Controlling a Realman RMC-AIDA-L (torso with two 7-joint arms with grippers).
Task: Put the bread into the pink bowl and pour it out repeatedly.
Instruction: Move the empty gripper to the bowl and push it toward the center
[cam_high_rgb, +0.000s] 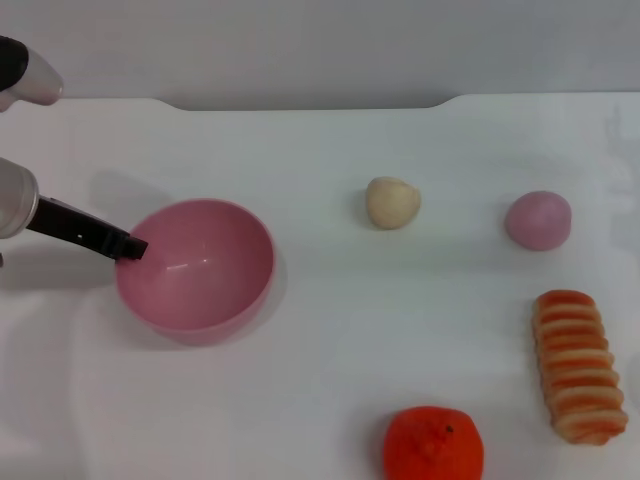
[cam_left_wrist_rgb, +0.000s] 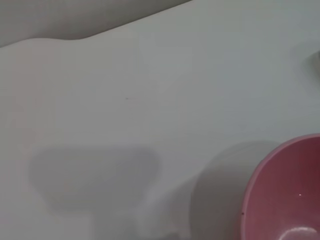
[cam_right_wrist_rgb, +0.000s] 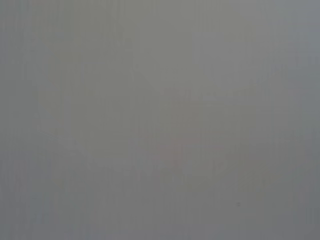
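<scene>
The pink bowl (cam_high_rgb: 205, 270) stands upright and empty on the left part of the white table; its rim also shows in the left wrist view (cam_left_wrist_rgb: 280, 195). My left gripper (cam_high_rgb: 132, 246) reaches in from the left edge, its dark tip right at the bowl's left rim. The bread (cam_high_rgb: 580, 366), a ridged roll with orange-brown and cream stripes, lies on the table at the far right, far from the bowl. The right arm is out of view, and its wrist view shows only plain grey.
A small beige ball (cam_high_rgb: 391, 203) and a matte pink ball (cam_high_rgb: 538, 220) lie toward the back right. A round orange fruit (cam_high_rgb: 433, 444) sits at the front edge. The table's back edge (cam_high_rgb: 320, 100) meets a grey wall.
</scene>
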